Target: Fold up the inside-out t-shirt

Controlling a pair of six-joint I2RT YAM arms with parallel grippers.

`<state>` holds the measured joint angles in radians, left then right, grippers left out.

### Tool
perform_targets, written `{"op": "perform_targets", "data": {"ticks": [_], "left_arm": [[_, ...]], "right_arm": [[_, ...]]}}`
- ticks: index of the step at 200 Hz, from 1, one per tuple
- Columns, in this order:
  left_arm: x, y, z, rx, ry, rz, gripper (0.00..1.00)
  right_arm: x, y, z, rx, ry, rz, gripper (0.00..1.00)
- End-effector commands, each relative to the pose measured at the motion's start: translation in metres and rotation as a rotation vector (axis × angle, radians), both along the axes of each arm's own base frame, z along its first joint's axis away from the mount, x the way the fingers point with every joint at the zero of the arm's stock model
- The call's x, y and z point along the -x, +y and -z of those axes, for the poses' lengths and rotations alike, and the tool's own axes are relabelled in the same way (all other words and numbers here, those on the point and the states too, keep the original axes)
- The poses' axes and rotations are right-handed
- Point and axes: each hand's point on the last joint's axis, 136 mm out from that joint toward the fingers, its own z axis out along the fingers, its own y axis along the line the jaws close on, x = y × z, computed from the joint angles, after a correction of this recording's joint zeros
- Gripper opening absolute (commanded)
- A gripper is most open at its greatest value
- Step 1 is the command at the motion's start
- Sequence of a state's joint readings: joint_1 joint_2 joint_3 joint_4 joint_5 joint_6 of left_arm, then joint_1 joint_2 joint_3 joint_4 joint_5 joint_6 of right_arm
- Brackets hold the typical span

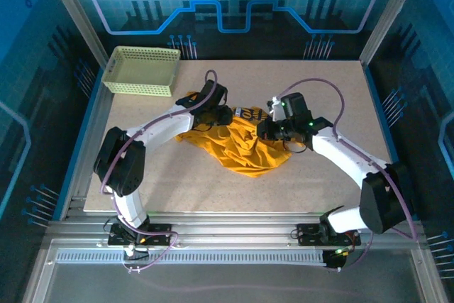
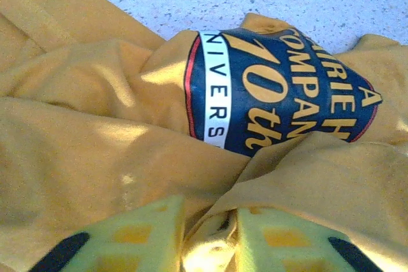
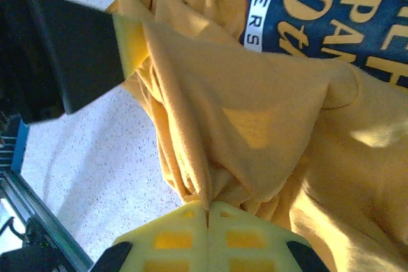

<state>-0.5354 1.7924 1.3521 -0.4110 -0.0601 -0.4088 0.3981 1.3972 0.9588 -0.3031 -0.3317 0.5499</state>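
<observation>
I see the t-shirt (image 1: 241,148) lying in a crumpled heap near the middle of the table (image 1: 319,90). It is orange-yellow and full of folds. Both of my arms reach in to it, one from each side. Their tips are close together at the far edge of the heap.

In the left wrist view, the left gripper (image 2: 210,213) is low over the cloth. Its two green-yellow pads (image 2: 140,237) stand a little apart, with a narrow gap. A bump of cloth sits in that gap, but I cannot tell if the pads press on it. Just past them is the dark blue print (image 2: 274,87) with yellow letters. It has a white strip with a red line along its side. The print faces up and bends over a fold.

In the right wrist view, the right gripper (image 3: 208,208) has its pads pressed tight together. A bunch of the t-shirt is pinched between them, and the cloth fans out from that spot. One black finger of the other arm, with its yellow pad, is at the top left, touching the edge of the cloth.

A pale green mesh basket (image 1: 142,70) sits at the far left corner of the table, well apart from the t-shirt.
</observation>
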Motion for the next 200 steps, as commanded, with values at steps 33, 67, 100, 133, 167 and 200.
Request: {"op": "perform_targets", "data": {"ticks": [33, 67, 100, 133, 167, 200], "left_arm": [[0.037, 0.01, -0.029, -0.21, -0.129, 0.011, 0.61], [0.058, -0.028, -0.042, 0.0, -0.063, 0.03, 0.75], [0.055, -0.051, -0.024, 0.087, 0.029, 0.006, 0.73], [0.049, -0.063, -0.009, 0.098, 0.071, 0.008, 0.67], [0.045, -0.068, -0.001, 0.098, 0.087, 0.01, 0.49], [0.046, -0.063, 0.007, 0.081, 0.079, 0.003, 0.29]], "right_arm": [[-0.013, -0.017, 0.008, -0.089, 0.036, 0.072, 0.0], [-0.008, -0.003, -0.013, -0.133, -0.043, 0.023, 0.0], [0.002, 0.004, -0.013, -0.114, -0.067, 0.009, 0.0], [0.006, 0.011, -0.015, -0.117, -0.075, -0.011, 0.0], [0.009, 0.013, -0.011, -0.086, -0.077, -0.009, 0.0], [0.007, 0.008, -0.013, -0.06, -0.092, 0.0, 0.0]]}}
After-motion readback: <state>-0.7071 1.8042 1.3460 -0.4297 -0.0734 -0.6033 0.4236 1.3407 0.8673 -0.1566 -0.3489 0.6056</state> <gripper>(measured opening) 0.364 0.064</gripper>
